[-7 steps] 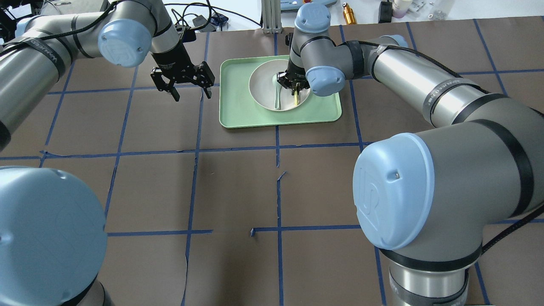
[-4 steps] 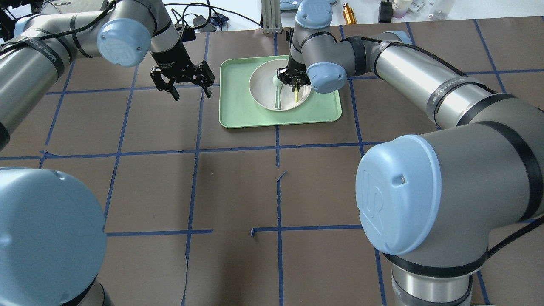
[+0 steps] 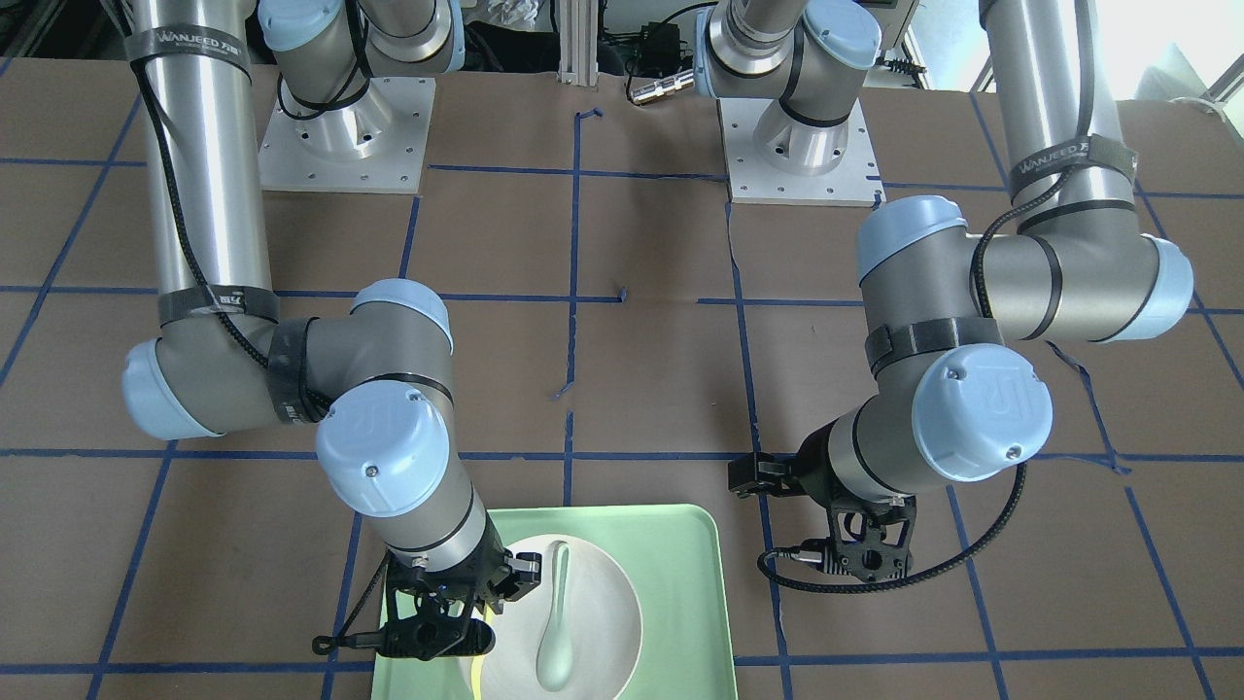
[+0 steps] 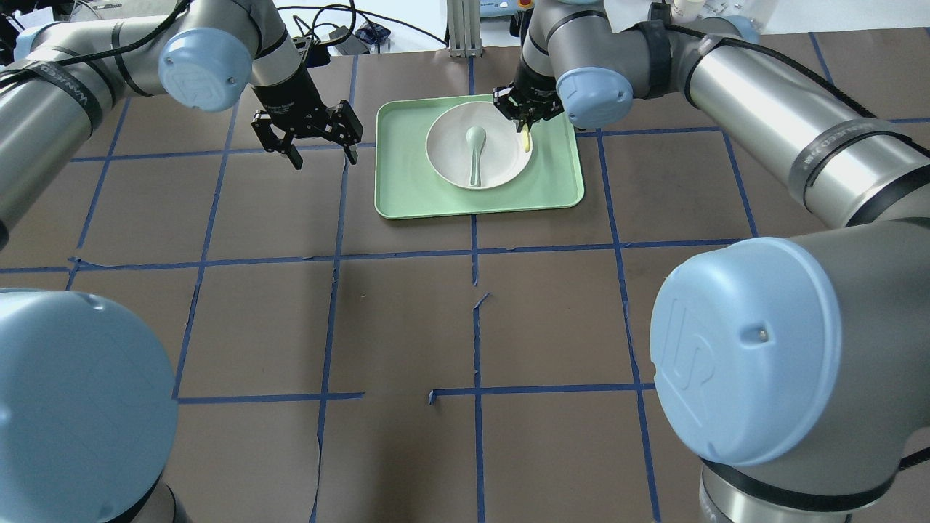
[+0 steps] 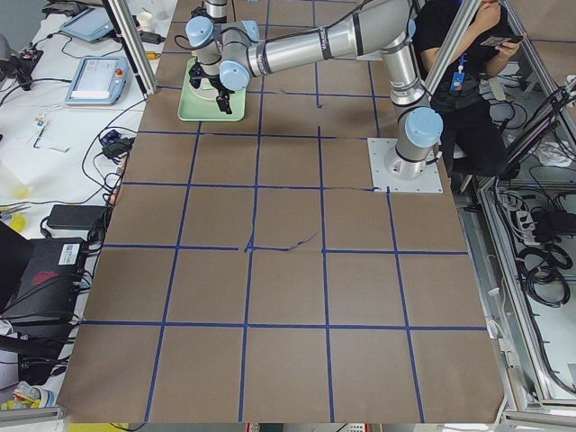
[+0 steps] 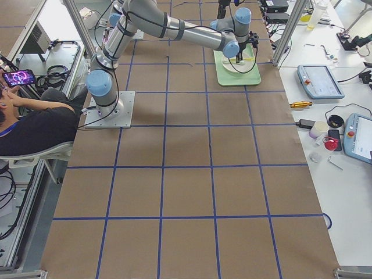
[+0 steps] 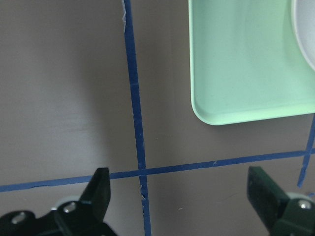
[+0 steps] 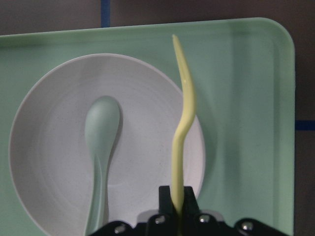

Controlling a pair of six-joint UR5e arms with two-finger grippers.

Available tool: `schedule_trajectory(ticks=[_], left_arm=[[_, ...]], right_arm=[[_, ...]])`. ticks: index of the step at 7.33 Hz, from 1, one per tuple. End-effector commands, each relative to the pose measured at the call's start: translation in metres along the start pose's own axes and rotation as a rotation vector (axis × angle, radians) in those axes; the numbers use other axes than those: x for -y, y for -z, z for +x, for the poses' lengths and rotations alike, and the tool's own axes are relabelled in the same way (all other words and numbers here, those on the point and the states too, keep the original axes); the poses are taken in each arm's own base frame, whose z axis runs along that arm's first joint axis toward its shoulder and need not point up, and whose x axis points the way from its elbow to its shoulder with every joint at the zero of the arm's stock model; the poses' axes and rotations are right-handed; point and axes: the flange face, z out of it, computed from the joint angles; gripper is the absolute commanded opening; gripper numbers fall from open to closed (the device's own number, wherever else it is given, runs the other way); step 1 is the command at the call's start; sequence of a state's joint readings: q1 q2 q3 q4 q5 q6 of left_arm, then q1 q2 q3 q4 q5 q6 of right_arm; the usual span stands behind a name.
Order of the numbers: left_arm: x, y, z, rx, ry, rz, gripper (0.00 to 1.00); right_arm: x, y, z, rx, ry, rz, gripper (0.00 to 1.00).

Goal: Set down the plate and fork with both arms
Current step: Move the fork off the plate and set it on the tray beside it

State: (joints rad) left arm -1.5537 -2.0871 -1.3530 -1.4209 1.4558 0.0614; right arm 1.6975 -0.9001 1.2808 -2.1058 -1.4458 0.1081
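The off-white plate sits in the mint-green tray at the far centre of the table, with a grey-green spoon lying in it. My right gripper is shut on the pale yellow fork and holds it in the air over the plate's right rim. In the right wrist view the fork juts from the shut gripper above the plate and the spoon. My left gripper is open and empty over the table, just left of the tray.
The left wrist view shows the tray's corner and blue tape lines between the open fingers. Brown table paper with a blue grid runs on all sides. Cables, bottles and devices lie beyond the far edge.
My right gripper has lifted the fork out of the plate and carried it up, back and to the right. The spoon now shows in full. My left gripper stayed where it was.
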Motion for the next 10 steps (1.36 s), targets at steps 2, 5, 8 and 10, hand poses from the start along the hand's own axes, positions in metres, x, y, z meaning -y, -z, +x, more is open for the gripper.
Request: schedule_trajectory(ticks=[2,5,8,10], left_arm=[[-0.005,0.0,0.001,-0.002,0.003,-0.011,1.0],[-0.009,-0.004,0.002,-0.002,0.0,-0.019,1.0],[-0.01,-0.004,0.005,0.0,-0.004,-0.019,1.0],[-0.02,0.011,0.012,0.001,-0.008,-0.023,1.0]], right_arm=[[-0.007,-0.024,0.048,0.071,0.0,-0.074,0.0],[-0.004,-0.067,0.053,0.07,-0.001,-0.088,0.28],[-0.003,-0.049,0.053,0.057,-0.001,-0.069,1.0],[-0.018,0.016,0.05,-0.008,-0.002,-0.105,1.0]])
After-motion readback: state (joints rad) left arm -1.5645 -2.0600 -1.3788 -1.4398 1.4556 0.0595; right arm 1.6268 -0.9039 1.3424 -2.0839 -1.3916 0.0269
